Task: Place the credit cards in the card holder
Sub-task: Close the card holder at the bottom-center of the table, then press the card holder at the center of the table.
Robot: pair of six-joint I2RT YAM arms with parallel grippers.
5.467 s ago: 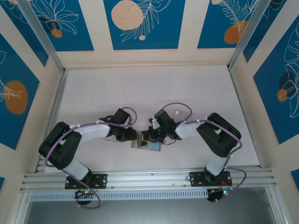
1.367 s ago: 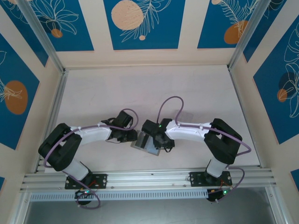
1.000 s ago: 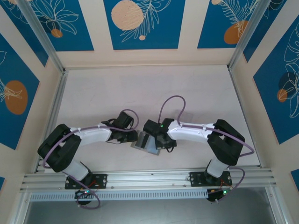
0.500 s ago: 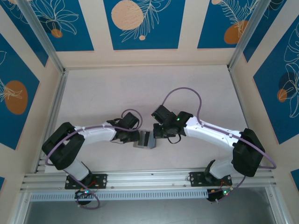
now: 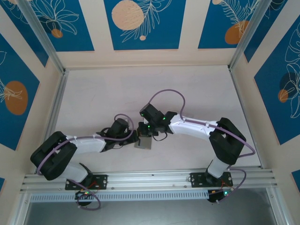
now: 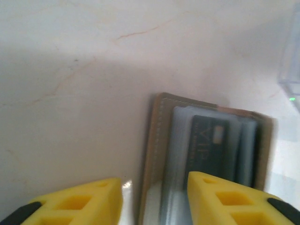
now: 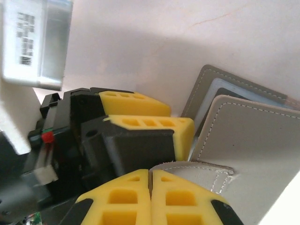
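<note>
Card holder: I'm seeing the small flat grey folding wallet (image 5: 144,142) lying part-open on the pale table (image 5: 117,93), between both grippers.
Cards: a dark credit card (image 6: 208,150) is sitting inside it.
Left gripper (image 6: 152,187): fingers are standing spread, with the wallet's stitched edge between them.
Right gripper (image 7: 150,176): fingers are pressing together, tips touching the cover's curled edge.

Top camera looks down from high behind; both wrist cameras sit close, sharing the card holder (image 6: 161,154) (image 7: 248,150).
</note>
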